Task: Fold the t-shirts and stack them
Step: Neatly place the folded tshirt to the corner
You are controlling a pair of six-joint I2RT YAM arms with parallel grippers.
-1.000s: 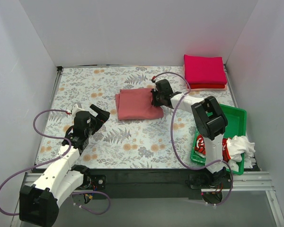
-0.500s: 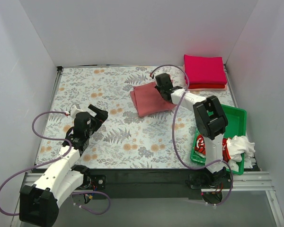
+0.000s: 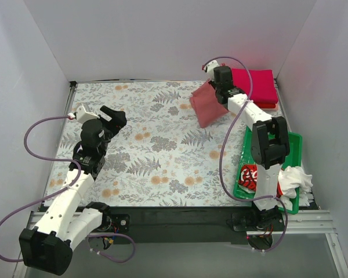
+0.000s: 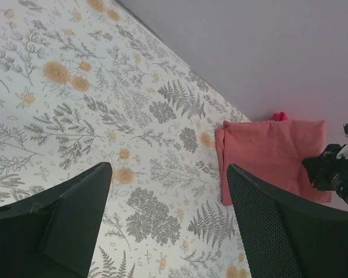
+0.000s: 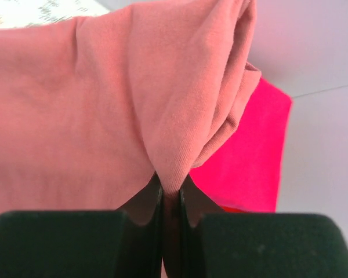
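My right gripper (image 3: 222, 87) is shut on the edge of the folded salmon-red t-shirt (image 3: 207, 106) and holds it lifted at the back right, just left of the stack. In the right wrist view the cloth (image 5: 122, 110) is pinched between the fingers. The stack has a folded magenta t-shirt (image 3: 254, 84) on top of a red one (image 3: 261, 105); the magenta one shows in the right wrist view (image 5: 249, 162) too. My left gripper (image 3: 113, 116) is open and empty over the left of the table. The left wrist view shows the salmon t-shirt (image 4: 272, 153) far off.
A green tray (image 3: 293, 152) at the right front holds a red t-shirt with white Coca-Cola lettering (image 3: 250, 175) and a crumpled white cloth (image 3: 293, 180). The floral table covering (image 3: 156, 156) spans the table. White walls stand on three sides.
My right gripper has carried the salmon-red t-shirt from the table's middle up and to the back right, toward the stack. My left arm has risen and moved farther back.
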